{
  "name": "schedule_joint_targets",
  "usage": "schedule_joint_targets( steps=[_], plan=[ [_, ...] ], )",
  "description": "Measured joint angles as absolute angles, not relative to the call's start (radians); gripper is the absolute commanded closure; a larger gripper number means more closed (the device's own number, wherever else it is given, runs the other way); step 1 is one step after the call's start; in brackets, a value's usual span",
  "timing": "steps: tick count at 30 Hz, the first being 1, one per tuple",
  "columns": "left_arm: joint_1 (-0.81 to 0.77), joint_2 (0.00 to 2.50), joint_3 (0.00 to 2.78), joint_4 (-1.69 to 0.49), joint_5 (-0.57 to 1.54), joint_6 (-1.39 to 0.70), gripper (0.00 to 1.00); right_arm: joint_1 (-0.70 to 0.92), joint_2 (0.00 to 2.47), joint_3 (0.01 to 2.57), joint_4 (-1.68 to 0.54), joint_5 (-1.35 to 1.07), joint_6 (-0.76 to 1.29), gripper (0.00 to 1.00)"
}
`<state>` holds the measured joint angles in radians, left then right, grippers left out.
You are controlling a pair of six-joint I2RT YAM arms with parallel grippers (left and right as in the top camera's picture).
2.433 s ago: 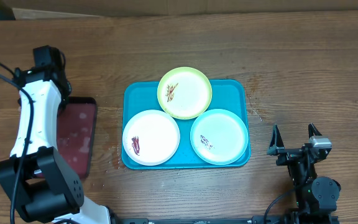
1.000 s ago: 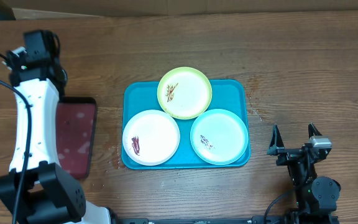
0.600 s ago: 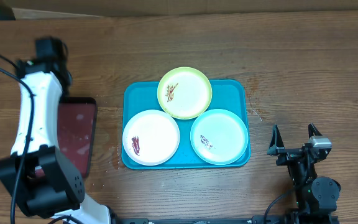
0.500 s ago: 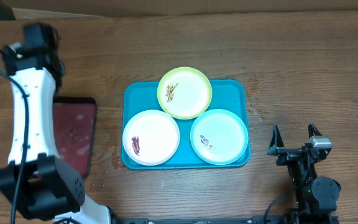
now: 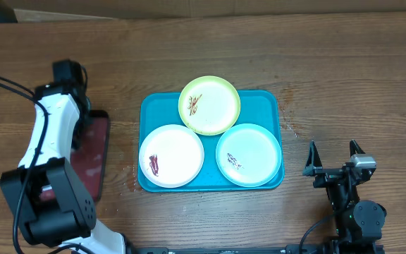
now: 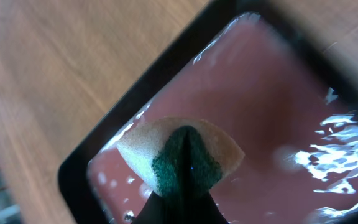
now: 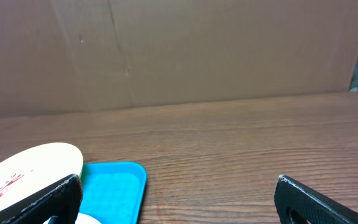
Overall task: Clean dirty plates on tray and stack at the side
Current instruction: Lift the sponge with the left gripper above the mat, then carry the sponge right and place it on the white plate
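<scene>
The left gripper is closed tight on a folded yellow and green sponge, over the wet dark red tray with black rim at the left of the wooden desk. Well apart to the right lies the teal-blue plastic tray. It carries a round yellow-green plate far, a white plate near left and a pale mint plate near right. The right gripper stands wide open and empty, right of this tray.

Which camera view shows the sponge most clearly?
The left wrist view: the folded yellow-and-green sponge sits near its centre, pinched in the left gripper over the wet dark red tray. In the overhead view the left arm hides it. The right wrist view does not show it.
</scene>
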<state>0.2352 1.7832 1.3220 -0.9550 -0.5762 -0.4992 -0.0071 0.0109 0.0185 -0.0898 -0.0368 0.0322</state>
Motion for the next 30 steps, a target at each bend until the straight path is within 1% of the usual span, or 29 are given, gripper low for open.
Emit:
schedule_joint_targets(
  steps=[3, 7, 11, 15, 19, 23, 26, 30],
  plan=[
    [0.235, 1.787, 1.345, -0.997, -0.626, -0.497, 0.96, -0.007, 0.011, 0.019, -0.091, -0.036, 0.032, 0.0],
    [0.235, 1.785, 1.507, -1.088, -0.656, -0.495, 0.96, -0.007, 0.011, 0.019, -0.091, -0.036, 0.032, 0.0],
    [0.235, 1.752, 1.637, -1.106, -0.644, -0.495, 0.96, -0.007, 0.011, 0.019, -0.09, -0.036, 0.032, 0.0],
    [0.236, 1.712, 1.602, -1.089, -0.63, -0.498, 0.96, -0.007, 0.011, 0.019, -0.09, -0.036, 0.032, 0.0],
    [0.237, 1.733, 1.423, -1.016, -0.609, -0.5, 0.96, -0.007, 0.011, 0.019, -0.09, -0.037, 0.032, 0.0],
    [0.237, 1.781, 1.328, -1.044, -0.603, -0.499, 0.96, -0.007, 0.011, 0.019, -0.09, -0.036, 0.032, 0.0],
    [0.237, 1.782, 1.374, -1.117, -0.63, -0.5, 0.96, -0.007, 0.011, 0.019, -0.09, -0.036, 0.032, 0.0],
    [0.237, 1.777, 1.585, -1.218, -0.659, -0.503, 0.96, -0.007, 0.011, 0.019, -0.091, -0.036, 0.033, 0.0]
  ],
)
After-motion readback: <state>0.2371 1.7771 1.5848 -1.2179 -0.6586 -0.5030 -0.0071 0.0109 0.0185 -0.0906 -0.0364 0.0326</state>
